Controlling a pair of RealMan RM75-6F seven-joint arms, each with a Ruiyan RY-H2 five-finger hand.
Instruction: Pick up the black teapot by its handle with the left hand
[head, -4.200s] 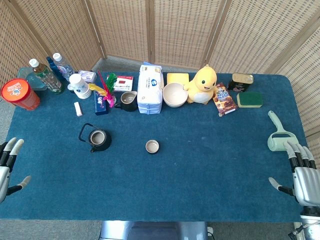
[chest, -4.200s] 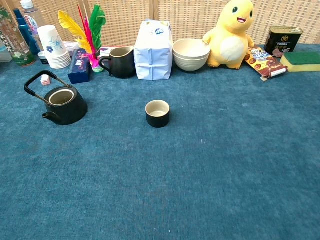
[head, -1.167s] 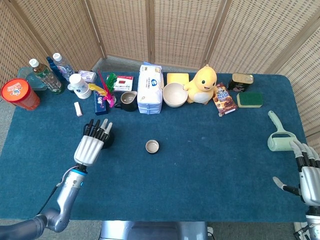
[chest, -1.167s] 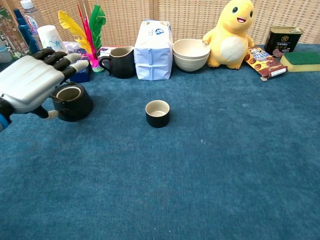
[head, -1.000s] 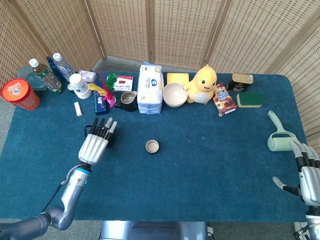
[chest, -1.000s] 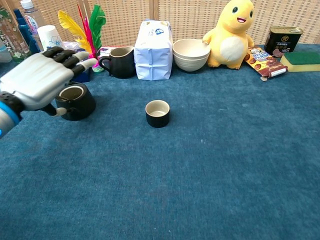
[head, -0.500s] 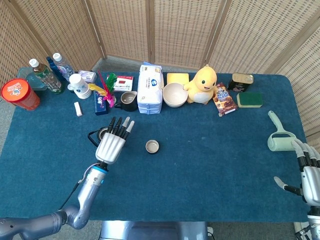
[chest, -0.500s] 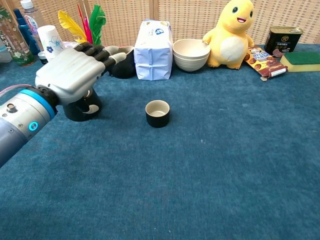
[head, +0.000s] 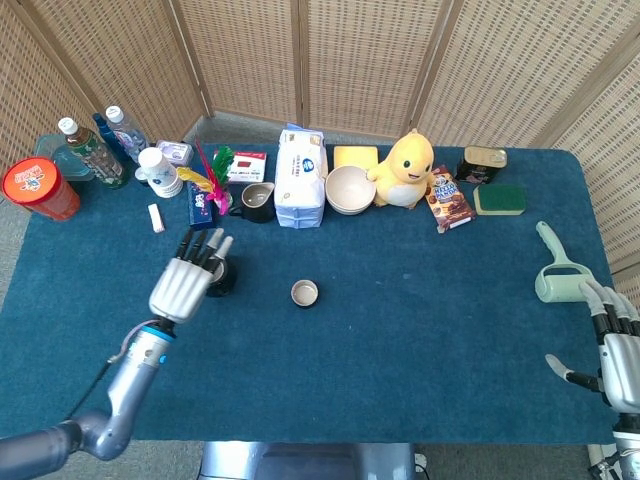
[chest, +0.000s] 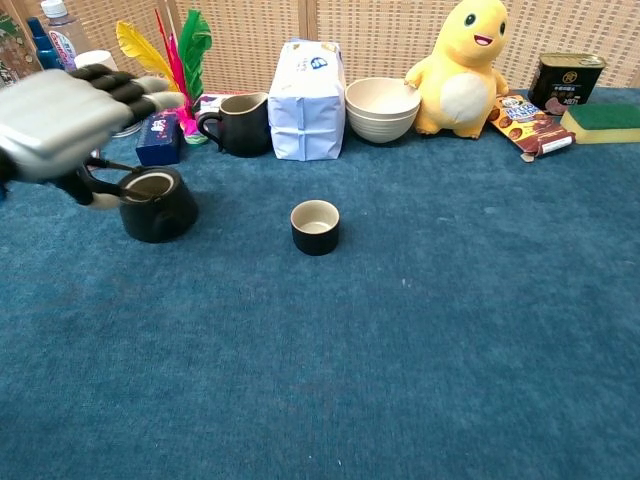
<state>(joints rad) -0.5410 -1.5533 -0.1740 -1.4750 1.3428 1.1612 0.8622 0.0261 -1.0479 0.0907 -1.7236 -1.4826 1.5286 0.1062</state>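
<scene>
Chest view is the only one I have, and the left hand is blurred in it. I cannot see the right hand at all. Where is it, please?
Observer: In the head view the right hand is at the near right corner of the table, with its fingers apart and holding nothing.
Operator: Is anything close to it?
Observer: Yes, a pale green lint roller lies on the table right beside its fingertips.
Operator: Does the left hand have the teapot's handle?
Observer: From above, the left hand covers the handle side of the teapot. Only the pot's right part shows, so I cannot confirm the grip.
</scene>
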